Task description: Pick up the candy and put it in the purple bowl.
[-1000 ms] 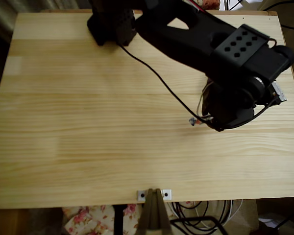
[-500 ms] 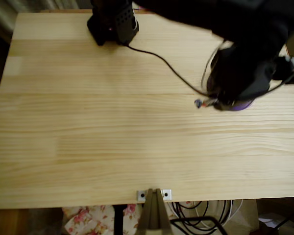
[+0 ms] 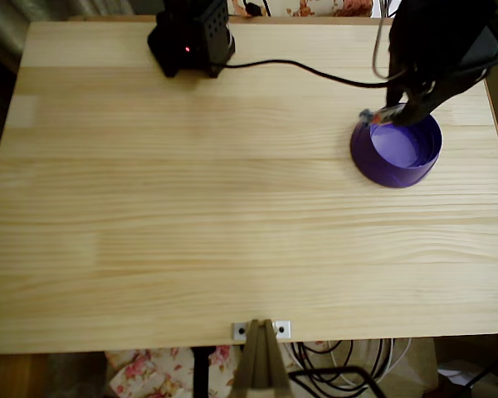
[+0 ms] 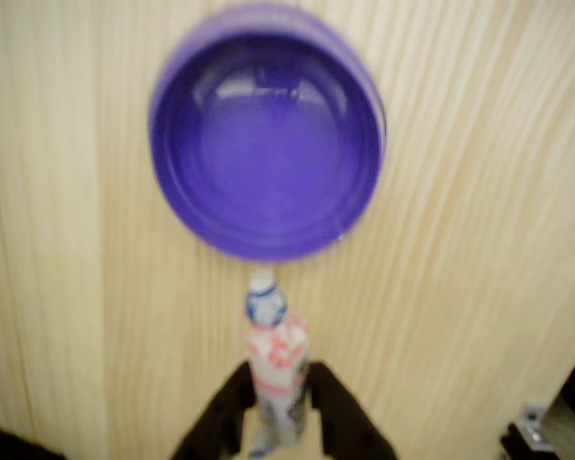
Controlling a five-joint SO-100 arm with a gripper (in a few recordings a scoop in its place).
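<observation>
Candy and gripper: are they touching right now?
Touching. In the wrist view the two black fingers press either side of the candy, holding it short of the purple bowl.

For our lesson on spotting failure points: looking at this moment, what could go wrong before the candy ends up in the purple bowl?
1. In the wrist view the candy sits short of the purple bowl; released now, it might land on the table.
2. The gripper pinches only the candy's lower part, so it could slip out.
3. In the overhead view the gripper hangs near the rim and might nudge the bowl.

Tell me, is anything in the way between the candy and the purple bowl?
Nothing visible is. The gripper holds the candy in the air just short of the purple bowl, whose inside looks empty. In the wrist view, bare table lies between them.
</observation>
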